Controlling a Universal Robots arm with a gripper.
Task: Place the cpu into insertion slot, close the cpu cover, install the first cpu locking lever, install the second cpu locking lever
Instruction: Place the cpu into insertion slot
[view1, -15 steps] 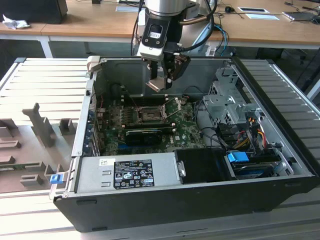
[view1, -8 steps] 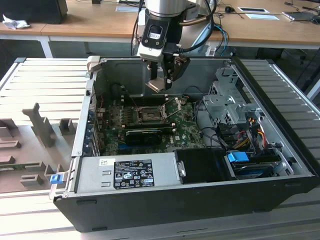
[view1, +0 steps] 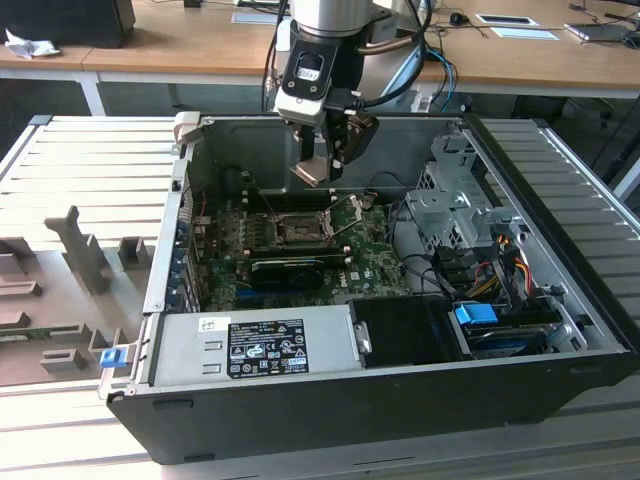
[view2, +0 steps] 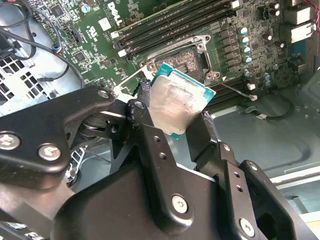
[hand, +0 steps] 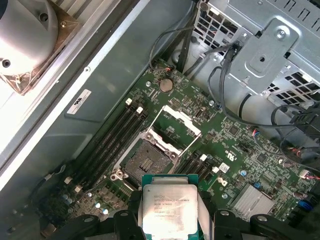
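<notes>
My gripper (view1: 314, 172) hangs inside the open computer case, shut on the cpu (hand: 169, 207), a flat square chip with a silver face and green edge. In the second wrist view the cpu (view2: 177, 107) sits tilted between two black fingers (view2: 146, 122). The insertion slot (hand: 148, 159), a dark square socket with a metal rim, lies bare on the green board a little beyond the chip, and in the exterior view the slot (view1: 293, 232) is below the gripper. The cpu cover (hand: 176, 128) stands swung open beside the socket.
Long black memory slots (hand: 112, 137) run beside the socket. A black graphics card (view1: 290, 268) lies in front of it, then the power supply (view1: 258, 345). A metal drive cage (view1: 455, 205) with cables fills the exterior view's right. Thin lever rods (view1: 350, 208) stick up near the socket.
</notes>
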